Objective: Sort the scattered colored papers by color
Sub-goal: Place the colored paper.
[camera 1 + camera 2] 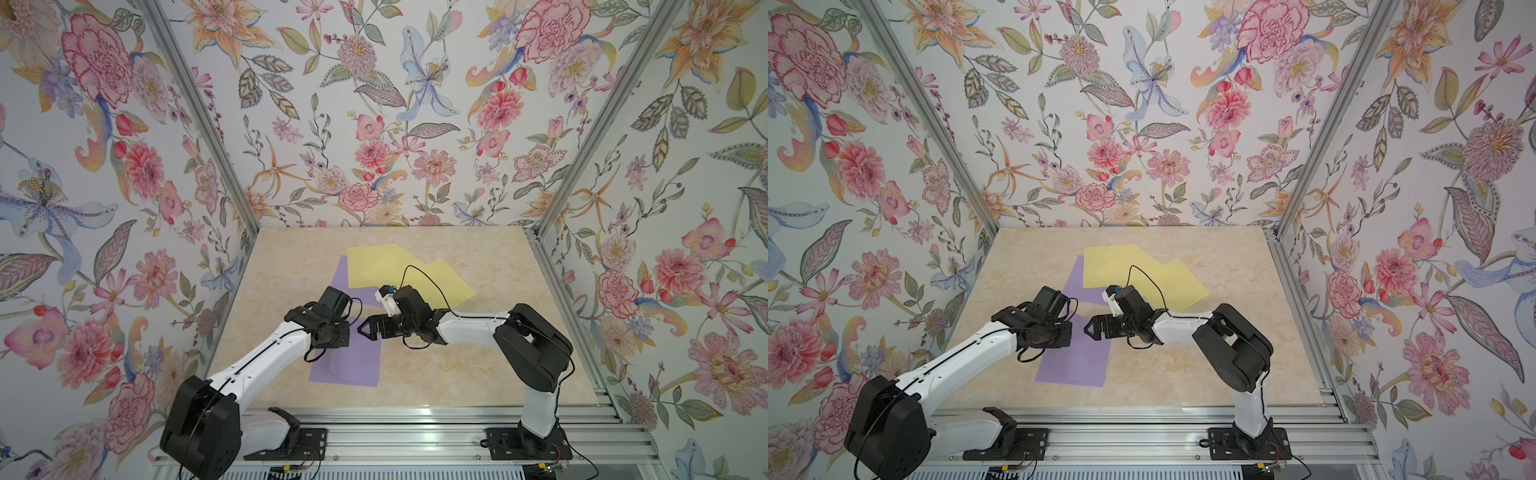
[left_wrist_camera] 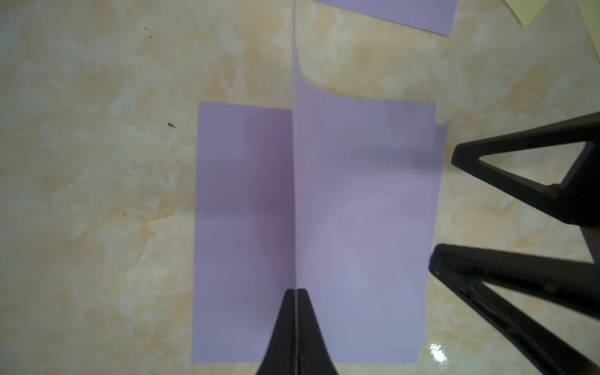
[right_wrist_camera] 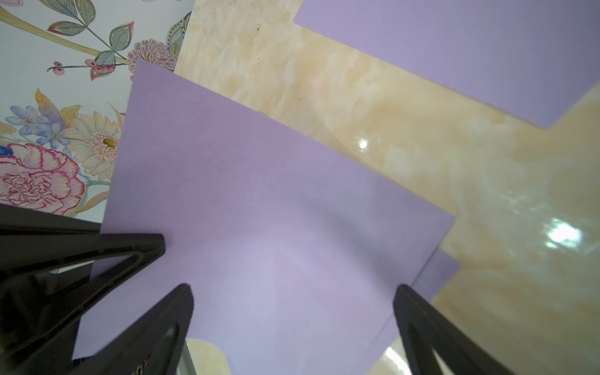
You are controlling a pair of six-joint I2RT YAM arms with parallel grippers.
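Midway, probably: pinches lifted purple sheet (image 3: 259, 211) in left gripper (image 2: 296, 290) above flat purple sheet (image 1: 353, 370), right gripper (image 3: 293, 290) spread; leaves far purple sheet (image 1: 341, 274) touching yellow sheets (image 1: 382, 266).

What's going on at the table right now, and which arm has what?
The left tool is shut on the edge of a lifted purple sheet, holding it above the flat purple paper on the table. The right tool is open close to the lifted sheet and grips nothing. Two yellow sheets overlap at the far side, partly covering a further purple sheet, so the sorting is unfinished.
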